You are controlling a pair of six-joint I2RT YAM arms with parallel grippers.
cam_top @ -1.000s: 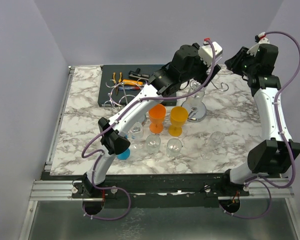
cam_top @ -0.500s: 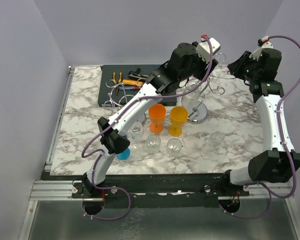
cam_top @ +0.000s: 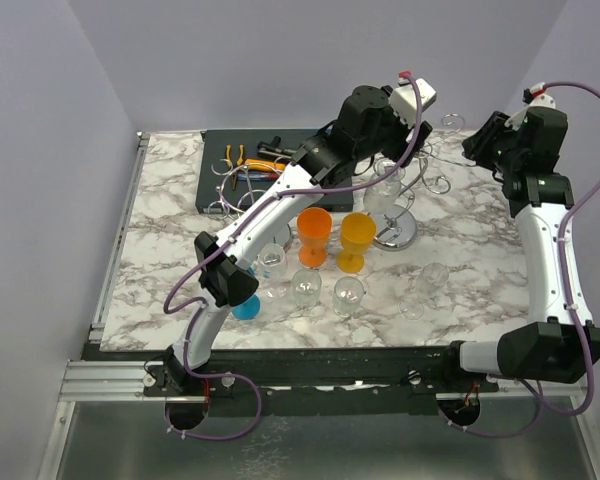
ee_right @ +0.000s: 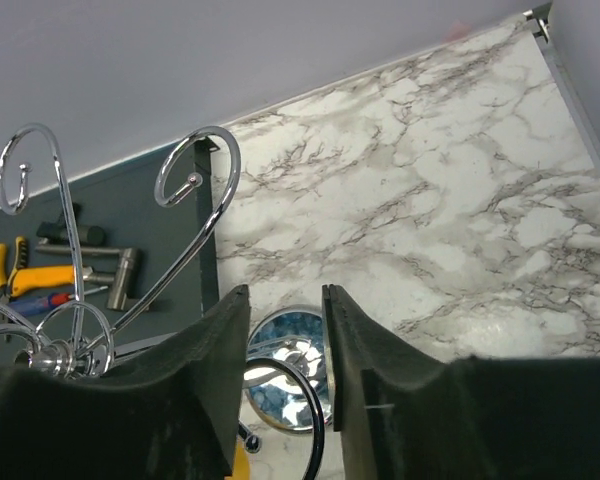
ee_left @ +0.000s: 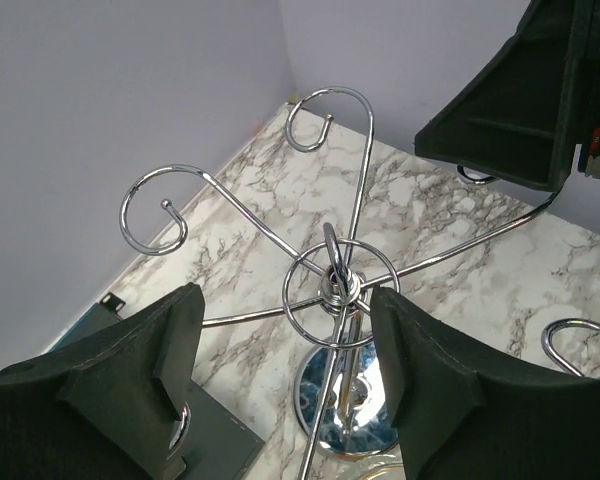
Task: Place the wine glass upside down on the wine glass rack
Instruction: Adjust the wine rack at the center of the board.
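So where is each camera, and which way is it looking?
Top camera: above and behind the robot, looking down at the table; left arm and right arm show.
Left wrist camera: on the left arm, looking down on the rack; its open left claw shows.
Right wrist camera: on the right arm, looking over the rack; right claw shows.
All see the rack.

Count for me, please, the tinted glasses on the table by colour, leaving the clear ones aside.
Orange glass: 1
Amber glass: 1
Blue glass: 1
Total: 3
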